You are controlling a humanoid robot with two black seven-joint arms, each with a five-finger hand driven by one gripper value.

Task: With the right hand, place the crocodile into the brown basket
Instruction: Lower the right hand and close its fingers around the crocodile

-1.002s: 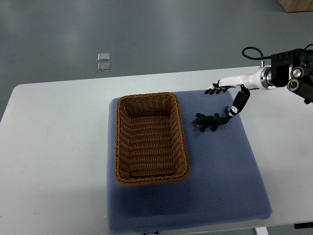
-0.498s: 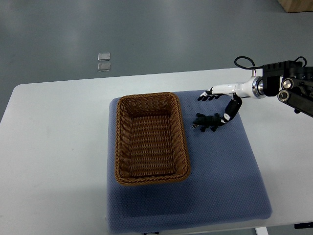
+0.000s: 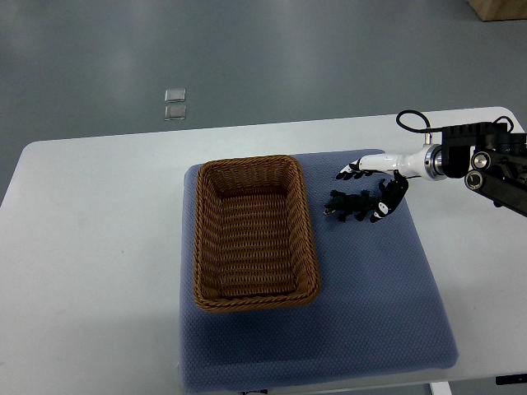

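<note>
We see the right hand (image 3: 377,168) over the crocodile (image 3: 347,204), fingers (image 3: 352,171) apart, gripping nothing; brown basket (image 3: 200,239) beside it on the blue mat (image 3: 370,288).

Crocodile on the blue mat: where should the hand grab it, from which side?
Probably across the trunk of the crocodile, between front and back legs. It lies flat on the blue mat, lengthwise across the picture, so the trunk is a narrow, firm span. Come from above and the right: the brown basket stands on its left, and the right hand hangs there with fingers spread.
</note>
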